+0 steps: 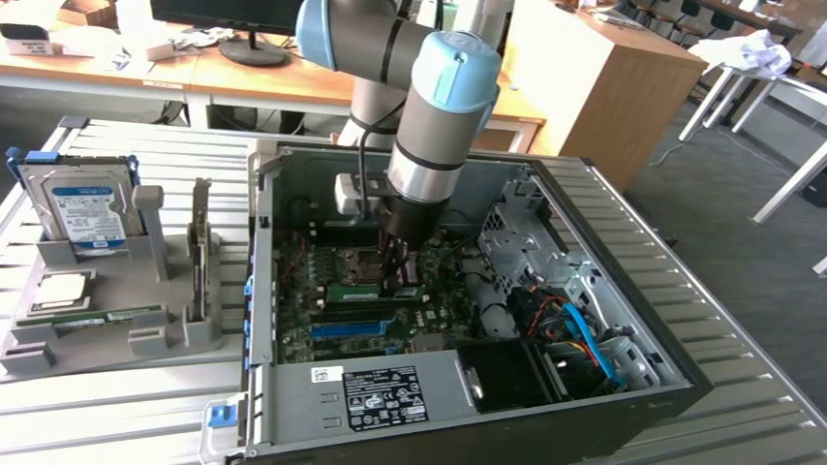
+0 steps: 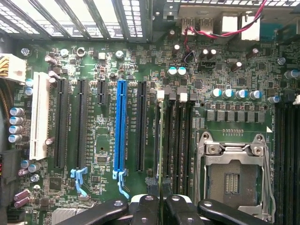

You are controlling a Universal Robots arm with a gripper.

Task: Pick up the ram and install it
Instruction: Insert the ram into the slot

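Observation:
The ram [image 1: 375, 291] is a narrow green stick standing on edge on the motherboard, just beside the empty processor socket [image 2: 232, 176]. In the wrist view I see the ram [image 2: 161, 140] edge-on as a thin green line lying along a black memory slot. My gripper [image 1: 391, 274] reaches straight down into the open computer case [image 1: 646, 291] and is shut on the stick's top edge. The black fingers [image 2: 147, 206] press on both sides of the ram, with the gripper [image 2: 160, 200] centred over it. Whether the stick is fully seated I cannot tell.
A grey holder [image 1: 39, 349] at the exterior view's left carries a hard drive [image 1: 84, 208], a silver processor chip [image 1: 62, 291], a dark upright card [image 1: 200, 242] and another green stick [image 1: 110, 317]. Cables [image 1: 575, 329] and the drive cage [image 1: 517, 242] crowd the case beside the motherboard.

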